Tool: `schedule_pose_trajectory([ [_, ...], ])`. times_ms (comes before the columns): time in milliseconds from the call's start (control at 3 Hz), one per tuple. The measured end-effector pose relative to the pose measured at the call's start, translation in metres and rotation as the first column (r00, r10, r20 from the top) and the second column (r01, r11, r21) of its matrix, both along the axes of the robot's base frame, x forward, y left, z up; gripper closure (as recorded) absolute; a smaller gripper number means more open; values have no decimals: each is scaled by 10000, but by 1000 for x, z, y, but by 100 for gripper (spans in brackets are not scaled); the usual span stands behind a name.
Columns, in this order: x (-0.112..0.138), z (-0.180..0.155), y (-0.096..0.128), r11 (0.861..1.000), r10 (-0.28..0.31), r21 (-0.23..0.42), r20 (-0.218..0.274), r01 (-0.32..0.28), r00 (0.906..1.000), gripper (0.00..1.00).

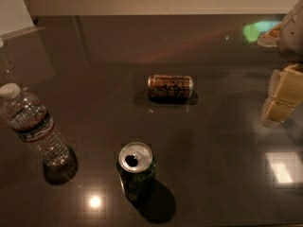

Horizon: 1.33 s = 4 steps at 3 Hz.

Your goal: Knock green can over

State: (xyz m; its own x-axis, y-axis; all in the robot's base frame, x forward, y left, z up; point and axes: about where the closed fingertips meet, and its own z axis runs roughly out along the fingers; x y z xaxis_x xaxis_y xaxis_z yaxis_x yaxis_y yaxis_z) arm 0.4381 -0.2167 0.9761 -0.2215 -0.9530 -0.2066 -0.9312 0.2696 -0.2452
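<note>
The green can (136,171) stands upright on the dark table (218,174), near the front and left of centre. Its silver top and open pull-tab hole face up. My gripper (283,96), with cream-coloured parts, hangs at the right edge of the view. It is well to the right of the green can and further back, and touches nothing.
A brown-gold can (170,86) lies on its side in the middle of the table. A clear plastic water bottle (35,131) with a white cap stands at the left. A green and blue patch of light shows at the back right. A pale wall runs behind the table's far edge.
</note>
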Motion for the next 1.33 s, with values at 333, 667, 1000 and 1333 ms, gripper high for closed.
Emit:
schedule_pose_trajectory([
  [333,0,0,0,10000,0,0,2,0,10000,0],
  [667,0,0,1,9996,267,104,-137,-265,9996,0],
  [1000,-17,-16,9,9931,1049,589,-543,-1017,9930,0],
  [1333,-63,-39,53,9416,2780,2224,-907,-2527,9563,0],
])
